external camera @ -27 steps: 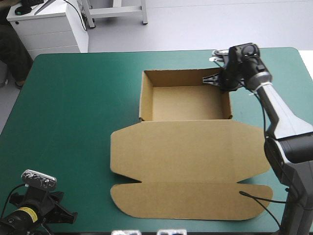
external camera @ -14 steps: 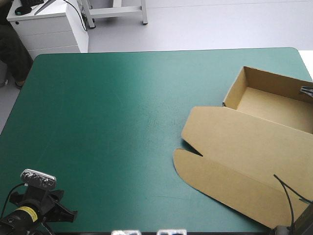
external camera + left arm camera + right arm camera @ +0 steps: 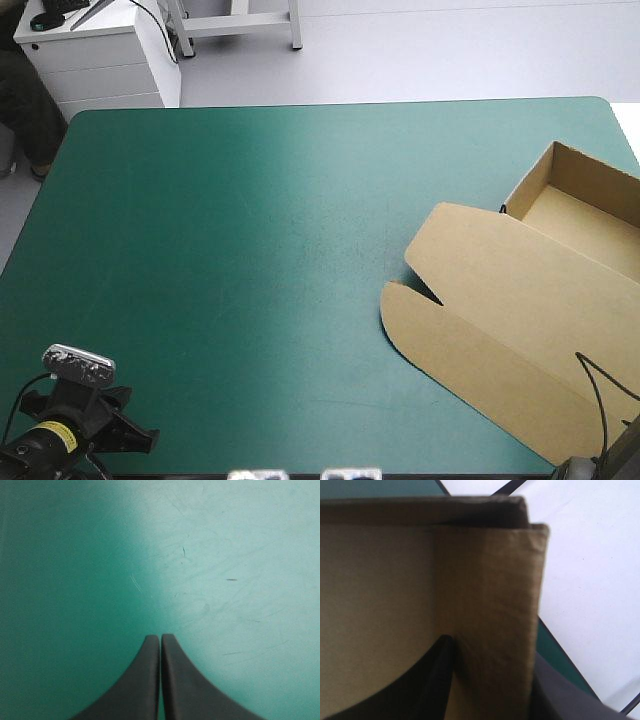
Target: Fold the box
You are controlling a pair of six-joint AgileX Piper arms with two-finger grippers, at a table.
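Observation:
The brown box point(image 3: 520, 300) lies at the table's right edge as an open tray point(image 3: 585, 215) with its lid flat toward the table's middle. It runs out of the high view on the right and sits turned at an angle. In the right wrist view my right gripper point(image 3: 492, 650) is partly open around the tray's side wall point(image 3: 490, 580), one black finger point(image 3: 432, 685) inside the tray and one outside. This gripper does not show in the high view. My left gripper point(image 3: 148, 437) rests at the near left corner, shut and holding nothing point(image 3: 160, 638), over bare teal-green cover point(image 3: 225, 555).
The table's right edge point(image 3: 555, 650) passes close beside the tray's side wall, with white floor point(image 3: 590, 580) beyond it. A white cabinet point(image 3: 95, 55) stands past the far left corner.
The box has been dragged from the table's far middle to the right edge and has turned. Most of the right arm has left the high view. The left arm has not moved.

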